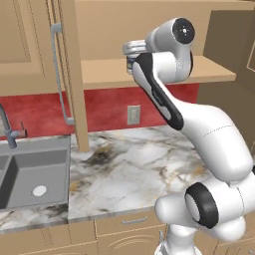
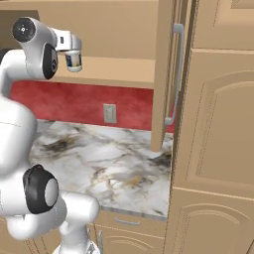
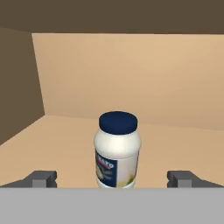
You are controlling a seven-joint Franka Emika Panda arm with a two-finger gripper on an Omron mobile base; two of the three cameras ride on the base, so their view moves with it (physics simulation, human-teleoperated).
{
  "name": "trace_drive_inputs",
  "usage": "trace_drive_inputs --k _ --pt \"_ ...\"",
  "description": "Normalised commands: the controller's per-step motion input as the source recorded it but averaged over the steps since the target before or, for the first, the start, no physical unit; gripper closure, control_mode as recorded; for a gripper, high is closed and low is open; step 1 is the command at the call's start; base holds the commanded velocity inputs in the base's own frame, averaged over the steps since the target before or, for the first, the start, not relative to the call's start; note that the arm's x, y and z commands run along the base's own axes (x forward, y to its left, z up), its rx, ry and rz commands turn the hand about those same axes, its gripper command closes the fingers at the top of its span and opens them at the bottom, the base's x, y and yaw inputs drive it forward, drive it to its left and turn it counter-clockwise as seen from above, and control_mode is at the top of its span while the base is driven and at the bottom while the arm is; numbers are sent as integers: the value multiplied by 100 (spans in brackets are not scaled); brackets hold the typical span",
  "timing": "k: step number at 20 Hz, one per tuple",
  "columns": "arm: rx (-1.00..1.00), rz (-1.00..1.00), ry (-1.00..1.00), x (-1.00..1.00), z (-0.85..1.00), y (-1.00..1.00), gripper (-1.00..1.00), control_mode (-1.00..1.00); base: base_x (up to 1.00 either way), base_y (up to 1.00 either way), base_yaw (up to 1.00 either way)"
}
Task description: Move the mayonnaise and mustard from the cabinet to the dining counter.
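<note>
The mayonnaise, a squat white jar with a dark blue lid, stands upright on the shelf of the open cabinet. My gripper is open. Its two fingertips stand wide on either side of the jar's base, just short of it, and neither touches it. In the right base view the jar shows just below my hand at the shelf's left end. In the left base view my arm hides most of it on the shelf. The mustard and the dining counter are out of view.
The cabinet's open door, with its long silver handle, juts out over a marble counter that holds a grey sink and tap. A tall wooden unit stands close on the right. A wall outlet sits on the red backsplash.
</note>
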Motion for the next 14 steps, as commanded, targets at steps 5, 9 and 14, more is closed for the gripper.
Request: trace_drive_inputs --k 5,9,14 --pt "0 0 0 23 0 9 -100 -100 0 0 0" --pt "0 0 0 21 0 0 -100 -100 0 0 0" --pt "0 0 0 27 0 0 -100 -100 0 0 0"
